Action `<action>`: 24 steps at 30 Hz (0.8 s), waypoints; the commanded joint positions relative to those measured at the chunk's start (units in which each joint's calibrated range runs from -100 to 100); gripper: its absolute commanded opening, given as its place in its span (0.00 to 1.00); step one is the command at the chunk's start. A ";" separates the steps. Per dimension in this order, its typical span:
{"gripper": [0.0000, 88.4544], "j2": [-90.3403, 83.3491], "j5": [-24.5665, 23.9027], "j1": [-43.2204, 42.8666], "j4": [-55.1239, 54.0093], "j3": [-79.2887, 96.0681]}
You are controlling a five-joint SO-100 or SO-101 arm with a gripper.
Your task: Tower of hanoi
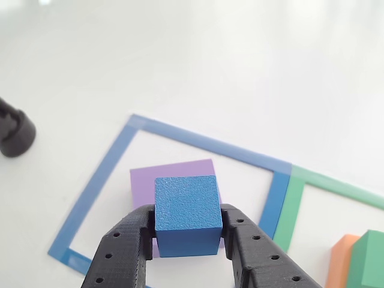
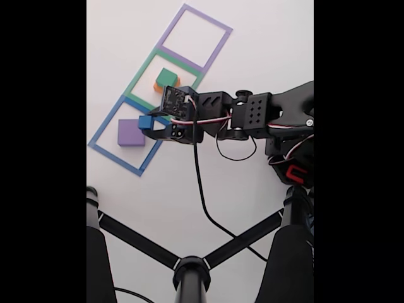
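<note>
One small blue cube (image 1: 187, 213) sits pinched between the black gripper (image 1: 188, 235) fingers, up over the purple block (image 1: 173, 174) inside the blue tape square (image 1: 102, 180).
It could land crooked or slide off the purple block if the fingers let go too high or off to one side. To the right, the green block (image 2: 166, 77) rests on the orange block (image 2: 158, 85) inside the green tape square (image 2: 140, 77).
</note>
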 commanded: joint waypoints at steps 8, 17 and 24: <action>0.00 19.00 0.39 -0.79 -23.29 -3.61; 0.00 30.30 0.39 -1.02 -28.87 -11.24; 0.00 34.06 0.39 -1.25 -32.43 -11.61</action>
